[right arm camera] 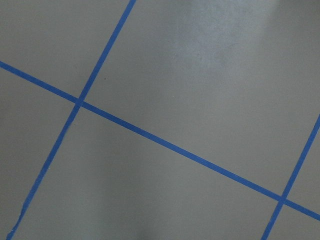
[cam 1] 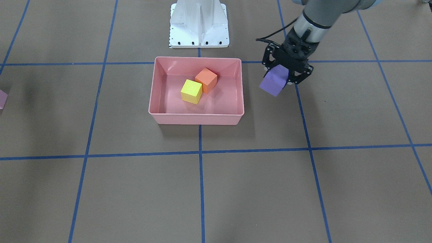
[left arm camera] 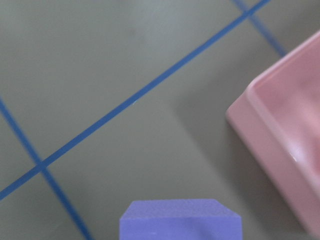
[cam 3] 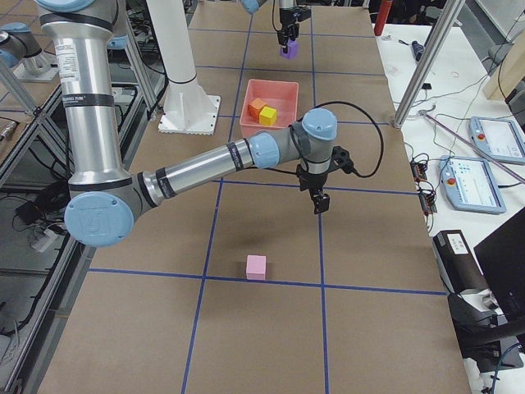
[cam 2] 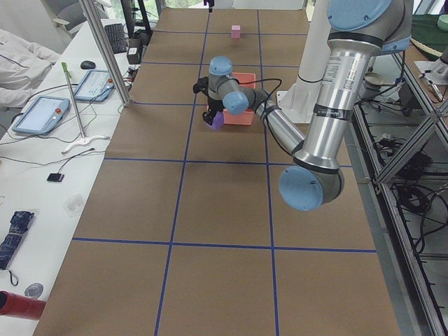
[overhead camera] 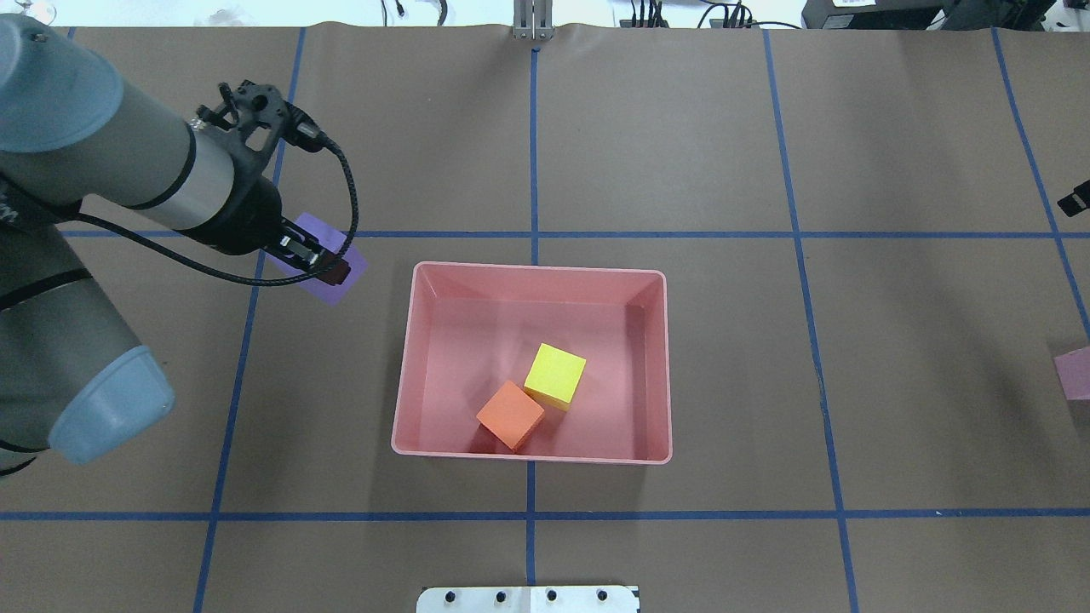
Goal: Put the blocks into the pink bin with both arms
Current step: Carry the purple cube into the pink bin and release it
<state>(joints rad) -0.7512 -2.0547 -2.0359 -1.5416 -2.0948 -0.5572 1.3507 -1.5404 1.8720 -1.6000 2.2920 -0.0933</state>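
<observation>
Contents of the salmon-pink plastic bin (cam 1: 195,119): yellow foam cube (cam 1: 191,90) and orange foam cube (cam 1: 206,79), touching. The left end effector (cam 1: 282,76) pinches the purple foam cube (cam 1: 271,85) above the brown worktop (cam 1: 135,189), just left of the bin. The light-pink foam cube (cam 3: 257,266) lies far right; the right end effector (cam 3: 318,203) is spread.

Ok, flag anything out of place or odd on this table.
Nothing spilled or damaged. The only stray is the light pink block, alone on the table far from the pink bin. The purple block hangs tilted in the left gripper, beside the bin.
</observation>
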